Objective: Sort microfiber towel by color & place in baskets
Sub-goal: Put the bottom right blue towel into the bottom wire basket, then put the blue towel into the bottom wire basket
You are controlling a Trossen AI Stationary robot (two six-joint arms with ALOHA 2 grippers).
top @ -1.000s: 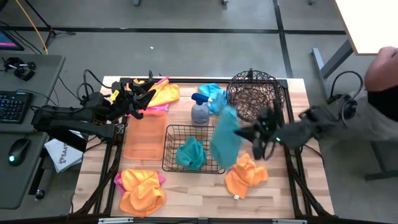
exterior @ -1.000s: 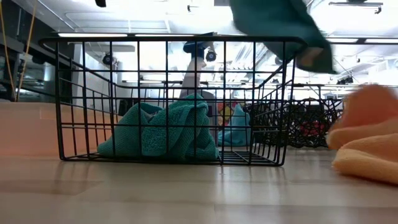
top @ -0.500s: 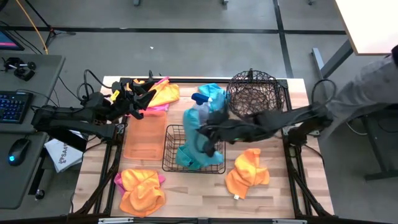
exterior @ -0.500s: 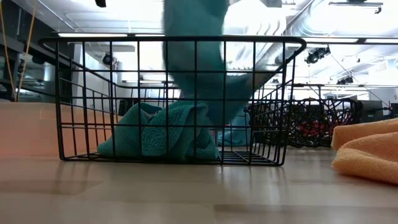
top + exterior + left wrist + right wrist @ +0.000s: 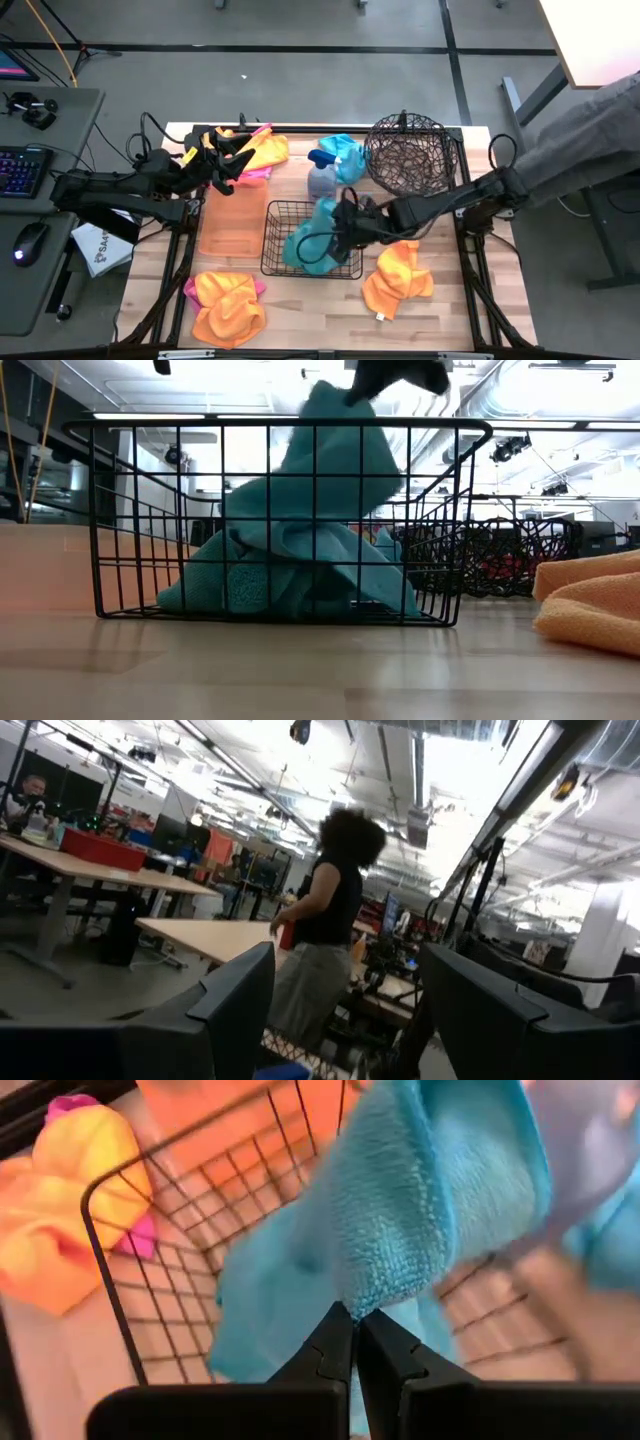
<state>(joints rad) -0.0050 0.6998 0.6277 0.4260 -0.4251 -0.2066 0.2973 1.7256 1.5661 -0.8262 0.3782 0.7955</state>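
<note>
My right gripper point(image 5: 343, 226) is over the right part of the rectangular black wire basket point(image 5: 272, 262), shut on a turquoise towel point(image 5: 322, 225). In the low view this towel point(image 5: 335, 490) hangs from the gripper into the basket point(image 5: 92, 520). Its lower end lies on a second turquoise towel point(image 5: 215, 580) that rests on the basket floor. My left gripper point(image 5: 226, 162) waits open at the table's far left, beside an orange and pink towel pile point(image 5: 262, 150). The left wrist view looks into the room. My right gripper pinches the turquoise towel between its two fingers point(image 5: 335, 1342) at a bunched upper part point(image 5: 372, 1285), coming from above on the right. One layer or several, I cannot tell. The towel hangs below the fingers, slack, and its lower end point(image 5: 370, 575) rests in the basket.
A flat orange tray point(image 5: 232, 222) lies left of the black basket. A round brown wire basket point(image 5: 408, 152) stands far right. A grey spray bottle point(image 5: 321, 181) and a turquoise towel point(image 5: 345, 152) lie behind the black basket. Orange towels lie near right point(image 5: 398, 278) and near left point(image 5: 228, 308).
My right gripper has swung from the table's right toward its left, over the black basket, and come down. It has stayed shut. The turquoise towel, which hung in the air right of the basket, now hangs into it with its lower end settled on the towel inside.
</note>
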